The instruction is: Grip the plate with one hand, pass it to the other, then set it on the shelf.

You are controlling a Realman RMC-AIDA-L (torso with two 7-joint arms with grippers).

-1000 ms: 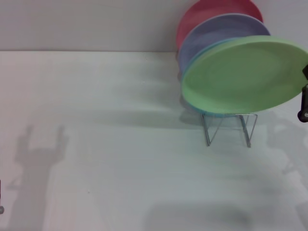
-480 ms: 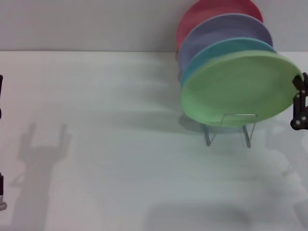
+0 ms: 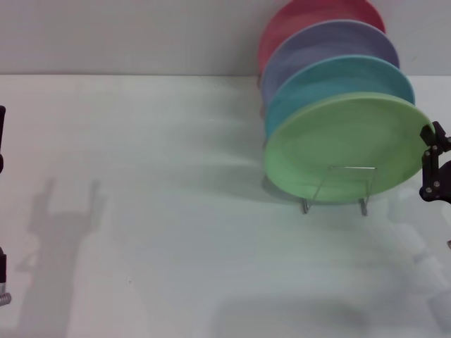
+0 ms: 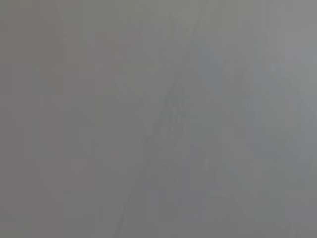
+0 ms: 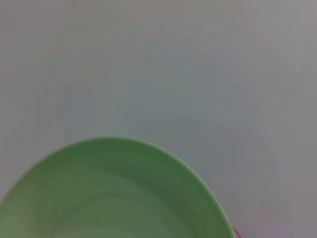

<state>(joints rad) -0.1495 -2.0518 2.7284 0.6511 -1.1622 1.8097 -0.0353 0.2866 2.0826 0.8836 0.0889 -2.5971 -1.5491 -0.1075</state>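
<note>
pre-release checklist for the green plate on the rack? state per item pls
1. Green plate seated in the wire rack, in front of the turquoise plate: looks ok; its lower edge sits behind the front wire loop.
2. Plate leaning back, not tipping forward: ok, it stands apart from the turquoise plate.
3. Right gripper at the plate's right rim: ok. Whether it is gripping or has let go: cannot tell.
4. Left gripper away from the rack: ok, at the far left edge of the head view.
5. Lavender plate and red plate standing in the row behind: ok.
</note>
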